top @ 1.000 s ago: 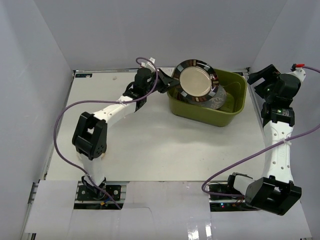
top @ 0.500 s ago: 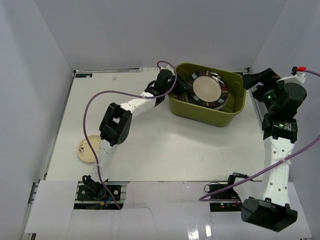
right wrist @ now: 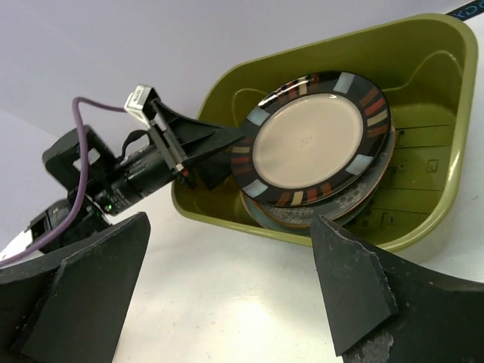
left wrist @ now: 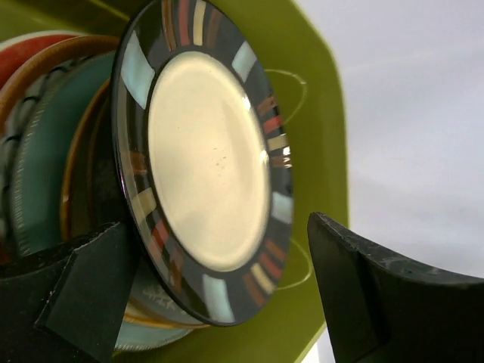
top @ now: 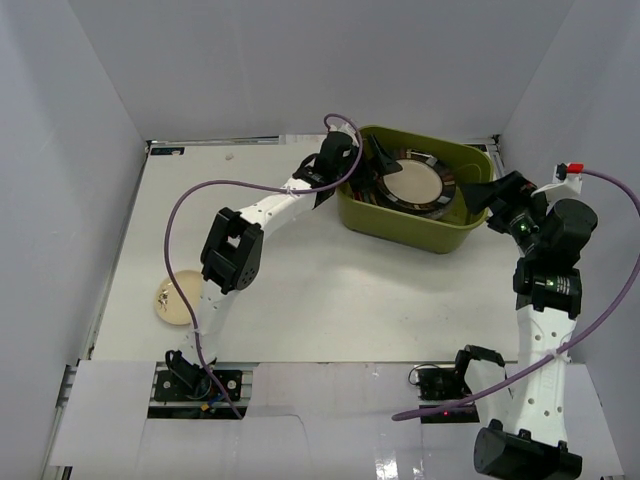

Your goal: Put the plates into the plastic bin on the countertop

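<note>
Your L gripper [top: 382, 163], jaws spread wide, straddles the black-rimmed plate [left wrist: 208, 159] leaning on the stack [left wrist: 45, 151] in the green bin [top: 400, 228]. R gripper [right wrist: 229, 249] hangs nearby, fingers parted, nothing held.

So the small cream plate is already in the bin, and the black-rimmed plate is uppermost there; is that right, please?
Not quite. The small cream plate lies on the countertop near the left arm's base, outside the bin, as the top view shows. The black-rimmed plate is indeed uppermost in the bin.
</note>
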`<state>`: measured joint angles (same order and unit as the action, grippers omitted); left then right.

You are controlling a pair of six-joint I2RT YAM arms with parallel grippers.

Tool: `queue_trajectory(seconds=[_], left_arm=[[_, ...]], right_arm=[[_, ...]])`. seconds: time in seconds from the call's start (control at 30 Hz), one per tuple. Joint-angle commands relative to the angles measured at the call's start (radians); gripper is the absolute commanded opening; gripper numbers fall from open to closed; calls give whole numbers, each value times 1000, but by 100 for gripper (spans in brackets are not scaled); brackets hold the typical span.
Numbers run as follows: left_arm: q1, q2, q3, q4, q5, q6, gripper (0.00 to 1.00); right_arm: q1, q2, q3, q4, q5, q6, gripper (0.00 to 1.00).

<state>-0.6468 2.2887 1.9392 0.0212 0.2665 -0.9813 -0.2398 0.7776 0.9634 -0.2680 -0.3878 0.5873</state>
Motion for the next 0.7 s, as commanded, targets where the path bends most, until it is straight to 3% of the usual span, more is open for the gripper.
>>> queue_trajectory(seconds=[0.0,0.13,0.3,0.53,0.67], left_arm=[[6,-95,128,-192,-71,113,98],[6,-61,322,-430,-165,257,98],[6,-86,313,-448,-211,413,98],[10,-46,426,-487,-78,541,98],[9,-46,368,-486,-15,536,98]], right_arm=[[14,-32,15,1,-65,-12,93],[27,-57,26,-22,-66,-6,93],[33,-67,41,-57,-83,-14,93],[40,-84,54,-85,-108,0,93],[40,-97,60,-94,-118,9,93]])
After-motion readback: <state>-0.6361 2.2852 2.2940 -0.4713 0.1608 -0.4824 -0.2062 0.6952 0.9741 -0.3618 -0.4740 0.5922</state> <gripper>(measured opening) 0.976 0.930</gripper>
